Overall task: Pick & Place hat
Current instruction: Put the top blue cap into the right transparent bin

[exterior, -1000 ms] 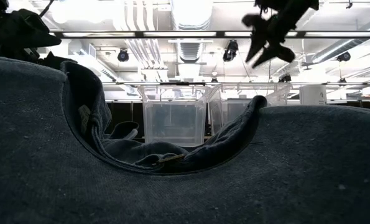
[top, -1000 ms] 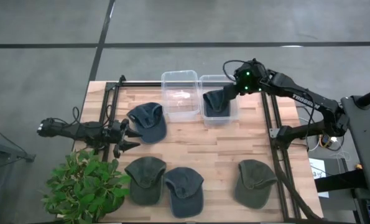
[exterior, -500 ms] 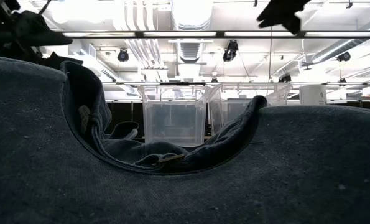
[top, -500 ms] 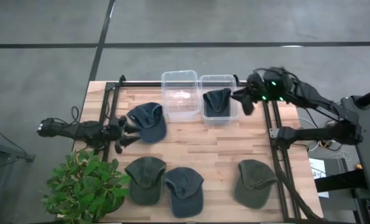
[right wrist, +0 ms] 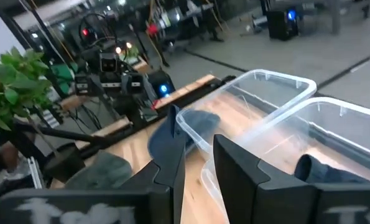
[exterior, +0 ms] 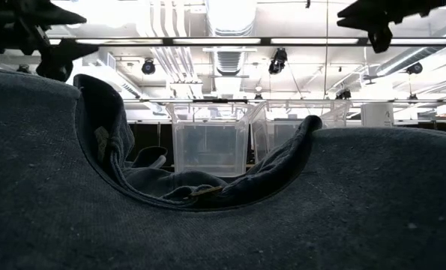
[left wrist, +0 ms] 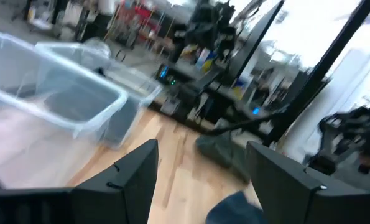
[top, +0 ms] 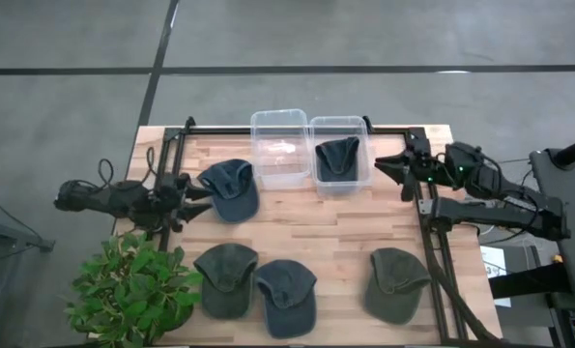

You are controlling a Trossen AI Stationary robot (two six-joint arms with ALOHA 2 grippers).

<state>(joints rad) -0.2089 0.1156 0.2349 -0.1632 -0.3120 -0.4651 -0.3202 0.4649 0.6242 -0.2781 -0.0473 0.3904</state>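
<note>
Along the near edge of the pale wooden slatted surface [top: 306, 232] lie three soft caps: a grey-green one [top: 225, 279] and a blue denim one [top: 287, 295] touching side by side beside a leafy green potted plant [top: 132, 295], and a second grey-green cap [top: 397, 281] well apart to the right. Farther back, at the left edge, the left claw [top: 192, 201] hovers with its fingers spread wide, just beside a dark blue denim cap [top: 229, 188] that waits on the wood. At the far edge stand two clear plastic bins side by side: the left bin [top: 278, 147] looks empty, while the right bin [top: 340, 155] holds one dark cap [top: 337, 158] already delivered. The right claw [top: 394, 168] sits just right of that bin, holding nothing, its fingers a narrow gap apart. The likely trouble lies with the left claw: if it closes only on the cap's soft crown or brim edge, the limp fabric could slip free or drape over a bin wall instead of dropping inside.
</note>
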